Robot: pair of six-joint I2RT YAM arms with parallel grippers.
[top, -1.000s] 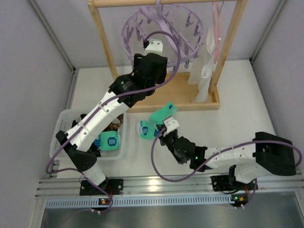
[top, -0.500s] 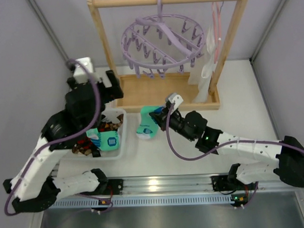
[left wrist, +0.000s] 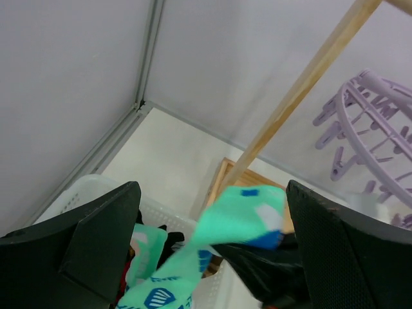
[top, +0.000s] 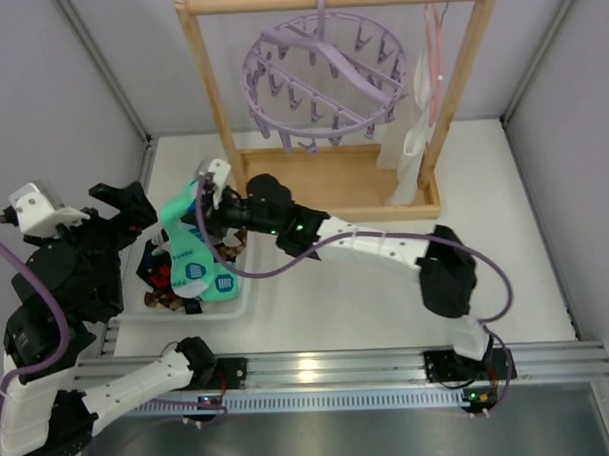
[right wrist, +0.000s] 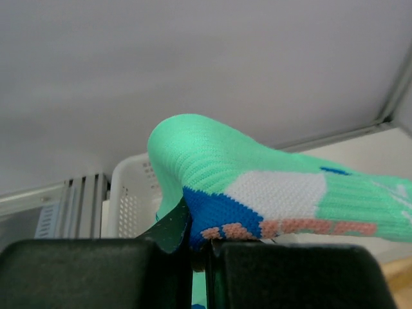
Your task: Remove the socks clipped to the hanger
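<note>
Hovering at 9 o'clock, my left end effector (left wrist: 212, 193) is gaping, empty. Over the basket (top: 239, 302) the mint-green sock (top: 182, 227) is hanging, my right end effector (top: 212, 195) clamping it. Released off-centre, it is risking draping over the rim onto the desk (top: 367, 306). Its long axis is running 7 to 1 o'clock, free end lowest.

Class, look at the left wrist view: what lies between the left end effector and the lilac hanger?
In that view, the mint-green sock, pinched by the right end effector, and the wooden frame's post.
</note>
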